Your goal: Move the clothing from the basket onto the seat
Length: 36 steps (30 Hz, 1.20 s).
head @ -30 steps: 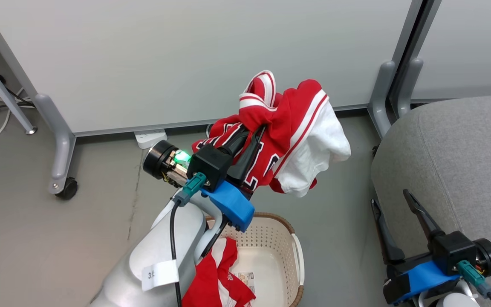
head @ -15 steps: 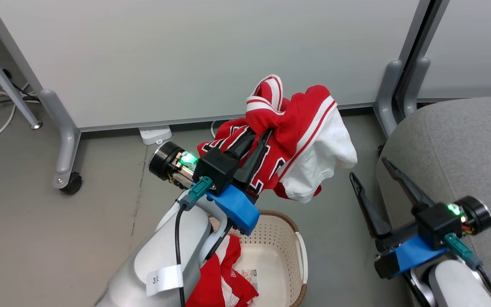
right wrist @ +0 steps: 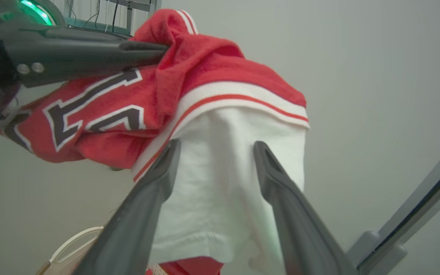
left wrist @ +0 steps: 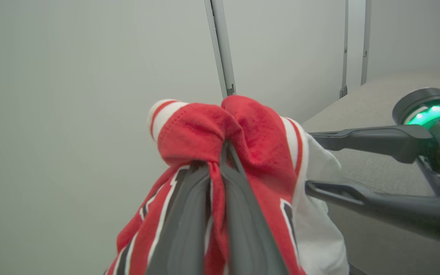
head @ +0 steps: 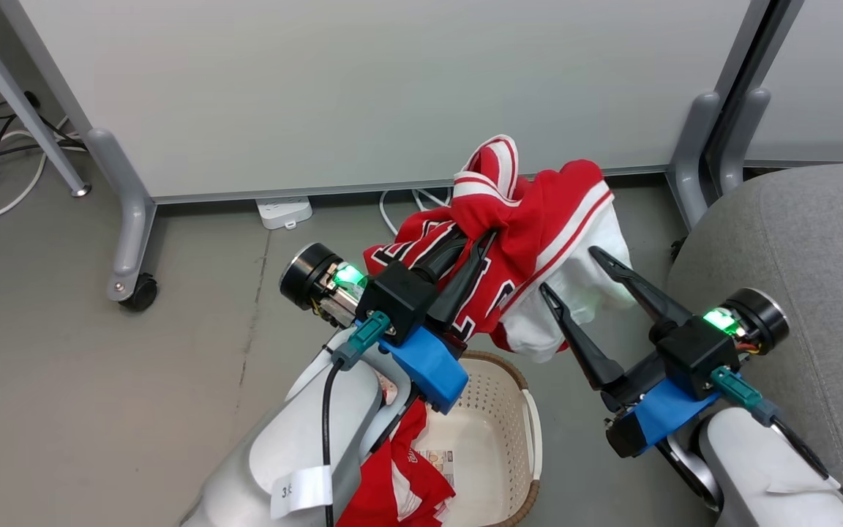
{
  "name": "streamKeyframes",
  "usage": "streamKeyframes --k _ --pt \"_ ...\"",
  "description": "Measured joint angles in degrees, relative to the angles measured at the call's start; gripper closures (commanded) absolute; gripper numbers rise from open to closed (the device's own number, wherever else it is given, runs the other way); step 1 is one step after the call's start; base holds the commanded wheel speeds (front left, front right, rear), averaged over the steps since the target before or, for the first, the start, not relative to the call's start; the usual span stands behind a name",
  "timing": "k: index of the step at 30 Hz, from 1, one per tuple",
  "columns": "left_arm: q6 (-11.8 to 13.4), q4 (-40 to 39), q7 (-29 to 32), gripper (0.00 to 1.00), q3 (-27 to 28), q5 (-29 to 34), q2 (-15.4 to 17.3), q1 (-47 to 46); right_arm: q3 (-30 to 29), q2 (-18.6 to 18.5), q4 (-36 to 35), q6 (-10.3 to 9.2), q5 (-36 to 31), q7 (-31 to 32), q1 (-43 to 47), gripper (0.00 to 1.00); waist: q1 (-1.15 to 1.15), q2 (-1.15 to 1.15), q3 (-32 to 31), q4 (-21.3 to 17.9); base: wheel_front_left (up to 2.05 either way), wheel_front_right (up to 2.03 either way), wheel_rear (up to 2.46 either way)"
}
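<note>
My left tool point(head: 478, 238), centre frame, is clamped on the red jersey with black-and-white lettering and white trim point(head: 538, 208), above the cream perforated plastic basket point(head: 498, 384) at bottom centre; my right tool point(head: 568, 268) gapes open at its white flap, gripping nothing. No garment on the light grey fabric seat point(head: 817, 241) at right, as far as shown; more red clothing point(head: 399, 490) lies in the basket, half hidden by my forearm point(head: 297, 439), count unknown.

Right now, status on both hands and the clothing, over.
Left hand shut on red jersey, clear of basket. Right hand open, fingers flanking its white part. More red clothing in basket. No obstacle seen toward seat.
</note>
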Motion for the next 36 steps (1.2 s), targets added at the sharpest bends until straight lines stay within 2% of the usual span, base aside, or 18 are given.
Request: streamKeyframes --k 14,26,27,28,36 --pt "-0.3 -0.4 0.0 1.0 -1.6 0.0 -0.3 -1.1 4.9 1.9 1.7 0.0 5.2 0.0 -3.1 0.0 0.0 0.0 1.2 1.2 0.0 0.0 0.0" --pt "0.2 -1.4 0.0 1.0 -3.6 -1.5 -0.3 -2.5 3.6 4.6 3.7 -0.01 6.8 0.0 -5.4 0.0 0.0 0.0 2.7 1.7 0.0 0.0 0.0" --pt "0.3 -1.5 0.0 1.0 -3.7 -1.5 -0.3 -2.6 3.5 4.9 3.8 -0.01 6.9 0.0 -5.6 0.16 0.0 0.0 2.7 1.7 0.0 0.0 0.0" --pt "0.3 -1.5 0.0 1.0 -3.7 -1.5 -0.3 -2.6 3.5 4.9 3.8 -0.01 6.9 0.0 -5.6 1.0 0.0 0.0 2.7 1.7 0.0 0.0 0.0" --pt "0.6 -1.3 0.0 1.0 -4.1 -2.1 -0.3 -2.8 3.5 5.4 4.2 -0.01 7.5 0.0 -6.0 1.0 0.0 0.0 2.7 1.6 0.0 0.0 0.0"
